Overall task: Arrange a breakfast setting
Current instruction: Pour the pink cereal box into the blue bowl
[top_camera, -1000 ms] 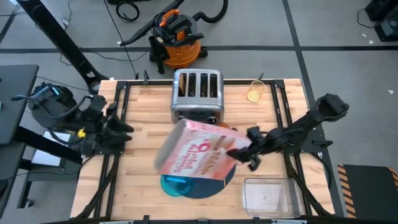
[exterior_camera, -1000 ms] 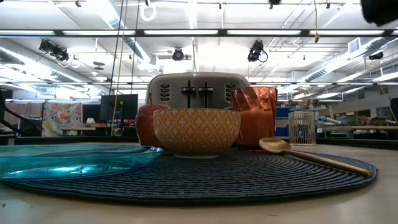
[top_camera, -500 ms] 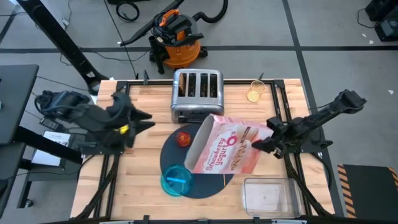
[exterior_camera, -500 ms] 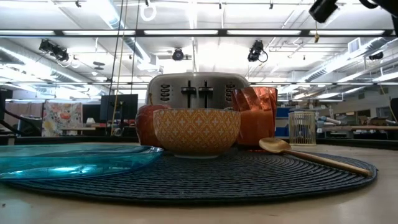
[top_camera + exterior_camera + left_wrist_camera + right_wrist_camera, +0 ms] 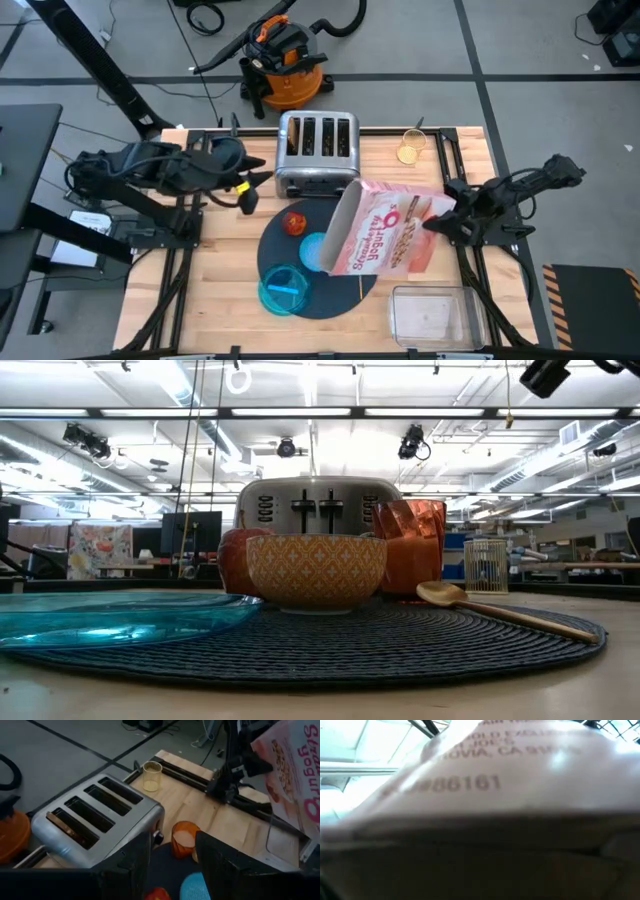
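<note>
The left gripper [image 5: 262, 186] has its fingers apart and empty beside the toaster [image 5: 317, 153]. On the mat [image 5: 345, 290] sit plate [image 5: 284, 291] and apple [image 5: 294, 222]. The right gripper [image 5: 436, 222], probably clamped, lifts the cereal box [image 5: 385, 232]; next, set it aside.

Two black jointed arms, looped black cables, yellow tag near left pincer [image 5: 262, 184], blocky dark fingers [image 5: 131, 862]

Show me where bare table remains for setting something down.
Bare wood lies left of the mat, and between the toaster and the glass jar. The mat is crowded, with the cereal box hanging over its right half; a clear tub fills the near-right corner.
</note>
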### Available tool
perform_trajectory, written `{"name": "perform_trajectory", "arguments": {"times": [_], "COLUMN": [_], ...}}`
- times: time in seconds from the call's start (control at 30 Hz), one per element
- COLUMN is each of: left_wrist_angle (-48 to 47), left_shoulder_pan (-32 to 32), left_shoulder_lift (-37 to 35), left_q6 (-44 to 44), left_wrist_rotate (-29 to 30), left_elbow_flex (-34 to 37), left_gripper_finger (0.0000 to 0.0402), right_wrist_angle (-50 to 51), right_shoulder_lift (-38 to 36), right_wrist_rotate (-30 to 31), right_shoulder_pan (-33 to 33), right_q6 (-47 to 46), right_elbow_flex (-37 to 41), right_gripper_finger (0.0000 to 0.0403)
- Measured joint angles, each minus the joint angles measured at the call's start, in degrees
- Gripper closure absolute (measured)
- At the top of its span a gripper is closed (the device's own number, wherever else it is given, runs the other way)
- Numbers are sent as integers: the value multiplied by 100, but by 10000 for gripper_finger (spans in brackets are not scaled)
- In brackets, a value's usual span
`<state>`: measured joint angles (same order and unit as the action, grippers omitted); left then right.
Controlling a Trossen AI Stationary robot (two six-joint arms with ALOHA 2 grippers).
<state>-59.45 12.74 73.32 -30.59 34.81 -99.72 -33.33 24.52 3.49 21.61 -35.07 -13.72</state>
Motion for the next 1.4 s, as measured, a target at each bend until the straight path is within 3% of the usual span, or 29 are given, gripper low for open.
{"name": "perform_trajectory", "arguments": {"times": [0.3, 0.47, 0.6, 0.73, 0.97, 1.4], "left_wrist_angle": [232, 414, 427, 427, 391, 229], "left_shoulder_pan": [42, 357, 626, 650, 599, 510], "left_shoulder_lift": [359, 689, 936, 1136, 1312, 1305], "left_q6": [-526, -1101, -1410, -1684, -1638, -1462], "left_wrist_rotate": [206, 328, 651, 601, 585, 590], "left_elbow_flex": [0, 0, 0, 0, 0, 0], "left_gripper_finger": [237, 237, 237, 237, 237, 237], "right_wrist_angle": [1307, 3204, 4273, 5116, 5372, 5022], "right_shoulder_lift": [-1332, -2184, -2443, -2318, -1721, -206], "right_wrist_rotate": [-482, -626, -615, -501, -162, 439], "right_shoulder_pan": [-7, -5, -6, -5, -5, -5], "right_q6": [-252, -374, -304, -247, 31, 417], "right_elbow_flex": [-1, -404, -968, -1323, -1320, -1356], "right_gripper_finger": [222, 222, 222, 222, 222, 222]}}
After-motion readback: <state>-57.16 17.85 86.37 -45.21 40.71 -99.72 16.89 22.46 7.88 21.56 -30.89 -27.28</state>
